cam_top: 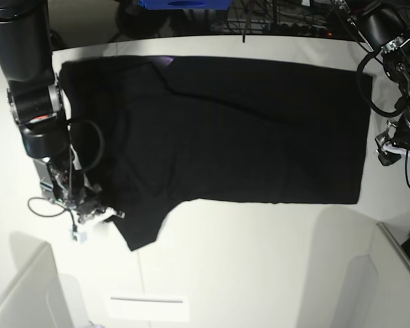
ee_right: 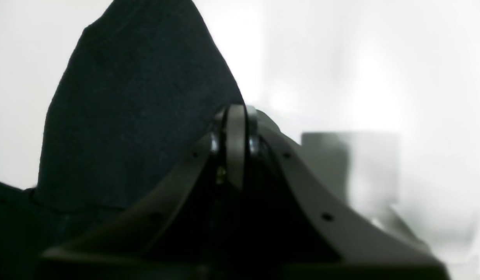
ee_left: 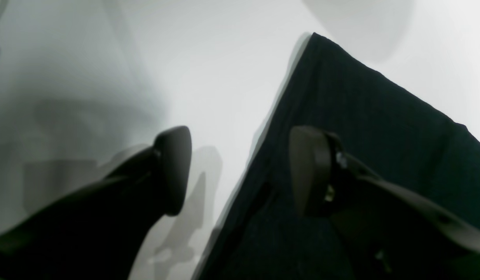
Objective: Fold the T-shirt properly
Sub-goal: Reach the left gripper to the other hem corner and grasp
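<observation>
The black T-shirt [cam_top: 246,130] lies spread flat on the white table [cam_top: 260,260], plain side up, with a sliver of purple print [cam_top: 165,61] at the far edge. One sleeve [cam_top: 140,229] sticks toward the front. My right gripper [cam_top: 101,210] is shut at that sleeve's left edge. In the right wrist view its fingertips [ee_right: 236,144] are pressed together against the sleeve [ee_right: 138,109]; I cannot tell whether cloth is pinched. My left gripper [cam_top: 384,152] is open at the shirt's right edge. In the left wrist view the left gripper [ee_left: 241,171] straddles the shirt's edge [ee_left: 379,128], well above it.
A blue object [cam_top: 184,3] and cables [cam_top: 287,17] sit beyond the table's back edge. Grey panels stand at the front left [cam_top: 20,294] and front right [cam_top: 396,273]. A white strip [cam_top: 147,299] lies near the front edge.
</observation>
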Motion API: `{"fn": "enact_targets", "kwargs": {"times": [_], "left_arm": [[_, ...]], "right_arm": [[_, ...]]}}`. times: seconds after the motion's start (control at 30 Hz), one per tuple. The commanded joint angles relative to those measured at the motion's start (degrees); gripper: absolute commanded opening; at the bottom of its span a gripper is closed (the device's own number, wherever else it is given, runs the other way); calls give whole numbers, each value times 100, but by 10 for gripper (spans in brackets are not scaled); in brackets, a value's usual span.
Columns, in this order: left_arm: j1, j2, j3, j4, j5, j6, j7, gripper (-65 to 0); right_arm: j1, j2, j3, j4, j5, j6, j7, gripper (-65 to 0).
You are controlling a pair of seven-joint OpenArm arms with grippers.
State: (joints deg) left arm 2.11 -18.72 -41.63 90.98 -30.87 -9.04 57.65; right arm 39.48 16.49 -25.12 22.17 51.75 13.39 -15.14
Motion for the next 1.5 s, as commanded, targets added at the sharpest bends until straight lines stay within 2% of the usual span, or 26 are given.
{"fn": "enact_targets", "kwargs": {"times": [0.0, 0.07, 0.13, 0.23, 0.37, 0.5, 0.6, 0.73, 0.93, 1.03, 1.2, 1.3, 1.47], "left_arm": [[-48, -119, -26, 67, -47, -6, -108, -263], [-48, -137, -26, 67, -47, -6, -108, -263], [-39, -225, -26, 76, -47, -6, -108, -263], [13, -260, -26, 67, -47, -6, -108, -263], [13, -269, -35, 67, -47, -6, -108, -265], [22, -260, -26, 67, -47, -6, -108, -265], [31, -260, -26, 67, -47, -6, -108, -265], [31, -260, -26, 67, -47, -6, -108, -265], [31, -260, -26, 58, -47, -6, -108, -263], [31, -260, -26, 58, -47, -6, -108, -263], [-48, -251, 79, 14, -47, 3, -116, -262], [-418, -480, 642, -469, -38, 3, -134, -260], [-1666, -735, 1213, -2210, -38, 3, -134, -260]], "right_arm": [[205, 70, 38, 73, -10, -7, 6, -458], [205, 96, 82, 73, -1, -7, 41, -314], [197, 184, 451, 73, -1, -7, 23, -254], [170, 228, 961, 73, -54, 11, -12, -261], [179, 201, 697, 73, -54, 46, -451, -261], [170, 43, 389, 73, -36, 55, -504, -263], [170, -18, 310, 73, -45, 55, -636, -282], [188, -54, 310, 73, -54, 362, -838, -312], [188, -18, 310, 73, -54, 371, -829, -383], [170, -18, 310, 73, -54, 371, -820, -453], [161, -18, 345, 73, -54, 371, -812, -650], [179, -27, 363, 73, -54, 371, -812, -650], [170, -27, 363, 73, -54, 371, -820, -650]]}}
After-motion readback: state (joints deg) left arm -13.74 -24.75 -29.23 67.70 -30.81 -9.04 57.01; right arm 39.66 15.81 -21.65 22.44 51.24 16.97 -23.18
